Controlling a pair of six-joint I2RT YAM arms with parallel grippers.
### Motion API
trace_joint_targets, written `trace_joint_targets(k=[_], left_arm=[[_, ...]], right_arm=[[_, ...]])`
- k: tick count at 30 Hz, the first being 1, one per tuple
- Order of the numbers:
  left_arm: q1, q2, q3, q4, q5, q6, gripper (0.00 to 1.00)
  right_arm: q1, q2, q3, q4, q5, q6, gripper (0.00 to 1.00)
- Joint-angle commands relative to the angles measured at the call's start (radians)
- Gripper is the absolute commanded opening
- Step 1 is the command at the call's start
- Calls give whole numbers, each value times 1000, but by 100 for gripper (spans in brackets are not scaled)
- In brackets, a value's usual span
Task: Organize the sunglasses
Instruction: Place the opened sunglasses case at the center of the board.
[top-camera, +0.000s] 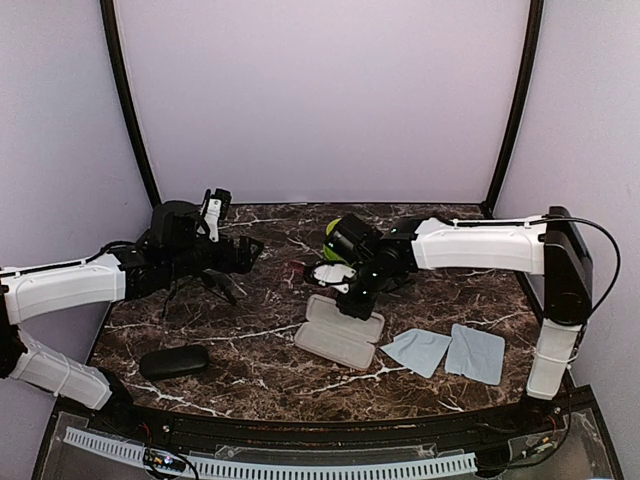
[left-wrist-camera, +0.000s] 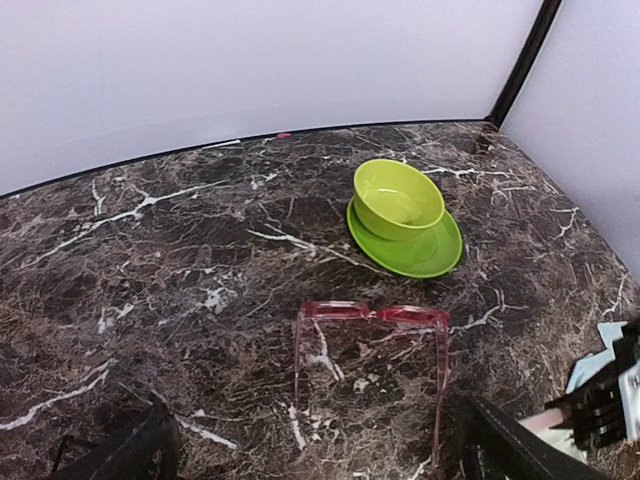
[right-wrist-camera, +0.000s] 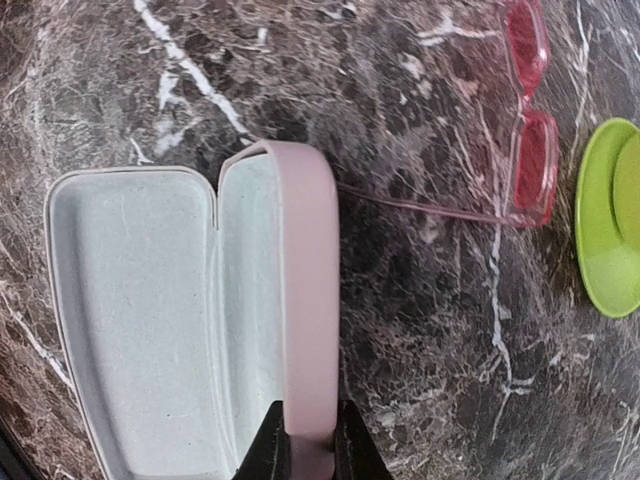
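Left gripper (top-camera: 240, 256) hangs wide open and empty above the marble table (top-camera: 260, 355). What looks like the black-framed sunglasses (top-camera: 218, 286) lies under it. The red-framed sunglasses (left-wrist-camera: 370, 313) sit unfolded at centre, near a green bowl (left-wrist-camera: 398, 198). Right gripper (right-wrist-camera: 310, 442) is pinched almost closed on the lid of the open pink case (right-wrist-camera: 140, 300).

Light was soft, even and fairly bright, tinting the pale walls (top-camera: 320, 100) lilac; shadows on the marble table (top-camera: 260, 350) lay faint and soft-edged, close under each object; the green bowl (left-wrist-camera: 398, 197) carried a mild sheen inside; the overhead view looked slightly grainy; the red sunglasses (left-wrist-camera: 335, 311) showed crisp from the left wrist; the pink case (right-wrist-camera: 305, 300) softened towards the lens.
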Motion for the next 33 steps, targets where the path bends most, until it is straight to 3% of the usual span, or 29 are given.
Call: trace_joint_targets(k=[1,10,17,26,29,33], left_arm=[[9,-6,34,-19,-62,-41,99],[9,1,31,-18,-61,-41,99],[9,-2,19,-20,-65,-42,99],[9,3,12,-15,-67,-31,99],[9,13,12,-10,-57,-23,99],[9,22,13,-6,-47,-19,99]], right_arm=[[67,41,65,28,94,-32,6],[144,100,80,20,232,-44,12],[157,88,80,31,234,-36,34],[156,41,65,45,166,-1,51],[152,-4,43,62,129,20,62],[128,-64,11,77,56,56,69]])
